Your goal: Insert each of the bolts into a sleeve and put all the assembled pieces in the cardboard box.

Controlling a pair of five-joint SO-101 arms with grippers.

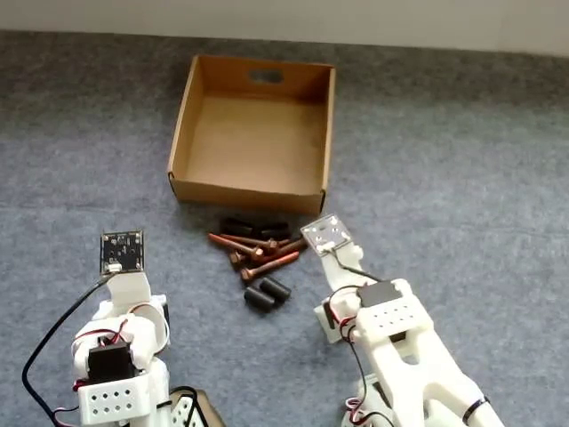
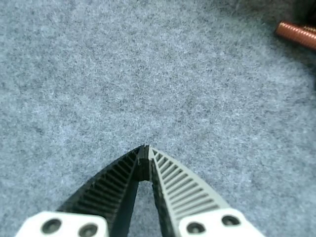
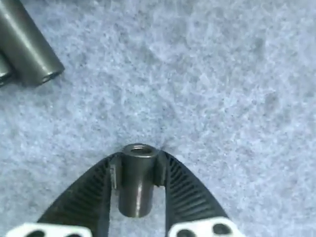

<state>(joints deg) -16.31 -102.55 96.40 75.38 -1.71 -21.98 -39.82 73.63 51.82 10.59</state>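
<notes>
Several copper-coloured bolts [image 1: 258,249] lie in a loose pile on the grey carpet just in front of the cardboard box [image 1: 187,133]. Two black sleeves [image 1: 267,292] rest beside each other near the pile, and more dark sleeves [image 1: 253,227] lie between the pile and the box. My right gripper [image 3: 138,158] is shut on one dark sleeve [image 3: 137,182], held with its open bore facing outward just above the carpet. Two sleeves [image 3: 24,44] lie close by. My left gripper [image 2: 144,149] is shut on nothing over bare carpet, with a bolt's threaded end [image 2: 296,34] off to one side.
The box stands open and holds nothing, with a hand slot in its far wall. The left arm [image 1: 120,356] is at the lower left and the right arm [image 1: 391,338] at the lower right. Grey carpet [image 1: 462,178] lies on both sides of the box.
</notes>
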